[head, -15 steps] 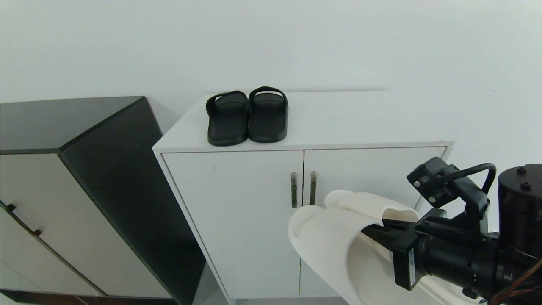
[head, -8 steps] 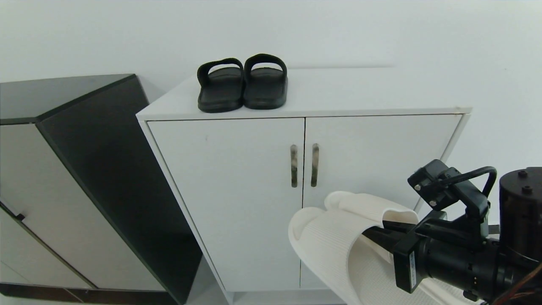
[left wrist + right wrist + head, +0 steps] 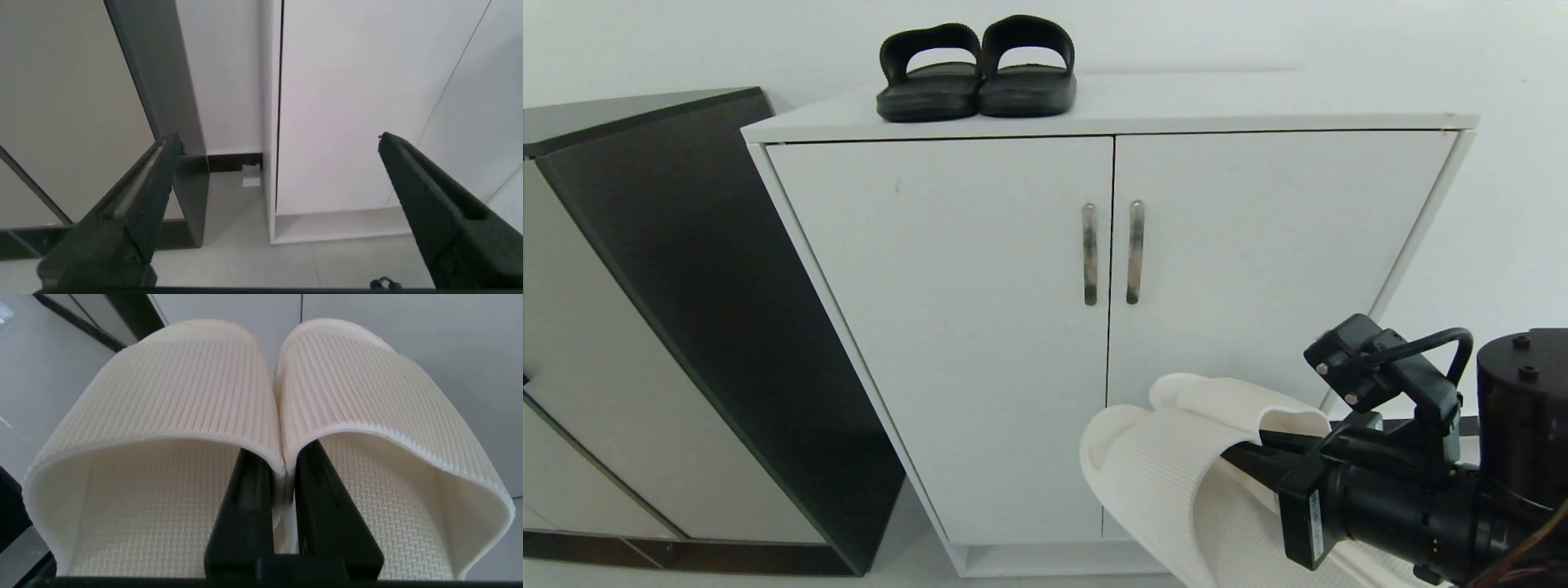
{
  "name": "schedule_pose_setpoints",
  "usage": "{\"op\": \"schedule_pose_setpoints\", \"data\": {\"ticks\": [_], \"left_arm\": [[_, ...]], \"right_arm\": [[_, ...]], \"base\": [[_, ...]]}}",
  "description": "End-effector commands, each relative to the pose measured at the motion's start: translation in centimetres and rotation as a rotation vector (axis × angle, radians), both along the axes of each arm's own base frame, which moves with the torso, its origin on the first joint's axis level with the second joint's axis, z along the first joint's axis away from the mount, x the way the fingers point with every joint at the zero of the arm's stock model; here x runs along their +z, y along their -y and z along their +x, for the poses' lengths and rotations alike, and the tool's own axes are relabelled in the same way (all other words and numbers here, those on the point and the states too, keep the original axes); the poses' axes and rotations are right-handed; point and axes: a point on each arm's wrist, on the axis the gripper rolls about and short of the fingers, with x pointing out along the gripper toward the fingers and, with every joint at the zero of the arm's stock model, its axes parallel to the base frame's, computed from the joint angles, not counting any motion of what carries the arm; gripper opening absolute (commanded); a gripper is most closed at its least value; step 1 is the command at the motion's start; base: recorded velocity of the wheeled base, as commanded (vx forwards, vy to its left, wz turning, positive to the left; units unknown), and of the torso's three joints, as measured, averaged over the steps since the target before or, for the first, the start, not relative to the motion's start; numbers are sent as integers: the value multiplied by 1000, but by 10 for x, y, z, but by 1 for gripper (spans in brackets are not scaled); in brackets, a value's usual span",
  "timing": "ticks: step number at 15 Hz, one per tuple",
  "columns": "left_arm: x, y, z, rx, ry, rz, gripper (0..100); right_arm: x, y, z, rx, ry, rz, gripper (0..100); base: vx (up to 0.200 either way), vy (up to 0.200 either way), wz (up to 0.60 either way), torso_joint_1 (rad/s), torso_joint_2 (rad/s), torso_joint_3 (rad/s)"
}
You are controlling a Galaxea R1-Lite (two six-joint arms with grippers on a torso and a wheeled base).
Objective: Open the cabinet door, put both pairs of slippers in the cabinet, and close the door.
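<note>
The white cabinet stands with both doors shut, its two metal handles side by side at the middle seam. A pair of black slippers rests on its top, toward the left. My right gripper is low in front of the right door, shut on a pair of ribbed white slippers. In the right wrist view its fingers pinch the two white slippers together at their inner strap edges. My left gripper is open with nothing between its fingers, facing the cabinet's lower left corner.
A dark cabinet with a pale front stands close to the left of the white one, with a narrow gap between them. A plain white wall rises behind. Pale floor lies below the doors.
The head camera has dropped lower, so the cabinet front and handles now sit higher in the picture. The right gripper still holds the white slippers in the same place.
</note>
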Motion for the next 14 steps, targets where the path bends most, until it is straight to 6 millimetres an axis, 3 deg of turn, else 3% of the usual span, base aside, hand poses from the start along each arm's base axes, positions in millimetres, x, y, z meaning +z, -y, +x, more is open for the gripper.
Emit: {"op": "schedule_pose_setpoints", "data": {"ticks": [1, 2, 3, 4, 5, 7, 12, 14], "left_arm": [[1, 0, 0, 3, 6, 2, 100], [7, 0, -1, 6, 45, -6, 100], [45, 0, -9, -3, 169, -69, 100], [77, 0, -9, -18, 173, -134, 100], [87, 0, -1, -32, 113, -125, 100], [98, 4, 40, -180, -78, -72, 100], [132, 29, 102, -726, -141, -22, 100], [145, 46, 119, -823, -164, -12, 100]], "right_arm": [[-2, -1, 1, 1, -5, -6, 0], [-2, -1, 1, 1, -5, -9, 0], [-2, -1, 1, 3, -2, -12, 0], [-3, -1, 1, 3, -3, -13, 0], [-3, -1, 1, 3, -4, -15, 0], [-4, -1, 0, 6, -6, -15, 0], [-7, 0, -1, 22, 28, -42, 0], [-7, 0, -1, 22, 36, -32, 0]], "base": [[0, 0, 0, -22, 320, 300], [0, 0, 0, -2, 193, 178], [0, 0, 0, -2, 95, 100], [0, 0, 0, 2, 61, 41], [0, 0, 0, 0, 0, 0], [0, 0, 0, 0, 0, 0], [0, 0, 0, 0, 0, 0], [0, 0, 0, 0, 0, 0]]}}
